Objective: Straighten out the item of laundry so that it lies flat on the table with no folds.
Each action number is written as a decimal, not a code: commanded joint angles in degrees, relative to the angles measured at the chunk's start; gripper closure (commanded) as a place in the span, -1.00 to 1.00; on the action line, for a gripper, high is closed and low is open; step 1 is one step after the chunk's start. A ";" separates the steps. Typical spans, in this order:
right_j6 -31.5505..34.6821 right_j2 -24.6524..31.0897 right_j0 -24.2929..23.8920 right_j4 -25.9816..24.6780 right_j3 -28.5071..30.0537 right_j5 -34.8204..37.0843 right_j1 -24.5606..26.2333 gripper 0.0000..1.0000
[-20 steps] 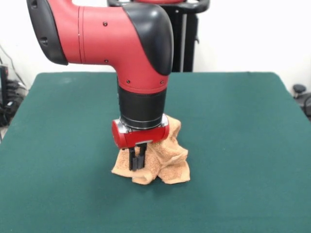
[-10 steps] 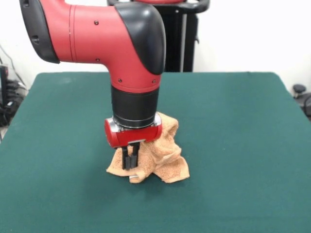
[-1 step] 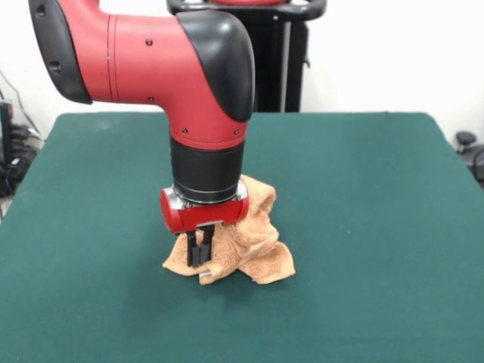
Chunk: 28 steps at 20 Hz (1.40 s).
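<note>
The item of laundry (image 3: 253,242) is an orange-tan terry towel, bunched into a crumpled heap near the middle of the dark green table (image 3: 363,197). Its folds rise at the back and spread low toward the front, with a corner lying at the front right. My gripper (image 3: 200,251) hangs from the red and black arm over the towel's front left part. The two black fingers stand close together, pinched on a fold of the cloth. The arm's wrist hides the towel's upper left part.
The table's edges run along the left, right and far sides. A black stand (image 3: 283,60) rises behind the far edge. Cables and dark gear (image 3: 11,151) lie off the left side, and a dark object (image 3: 473,151) sits off the right.
The arm has shifted left over the last second, dragging the gripped fold with it. The towel's left edge has stretched out leftward while the right corner stayed put.
</note>
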 commanded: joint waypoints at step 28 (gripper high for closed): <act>-4.03 2.69 2.10 -8.61 3.35 -9.59 10.06 1.00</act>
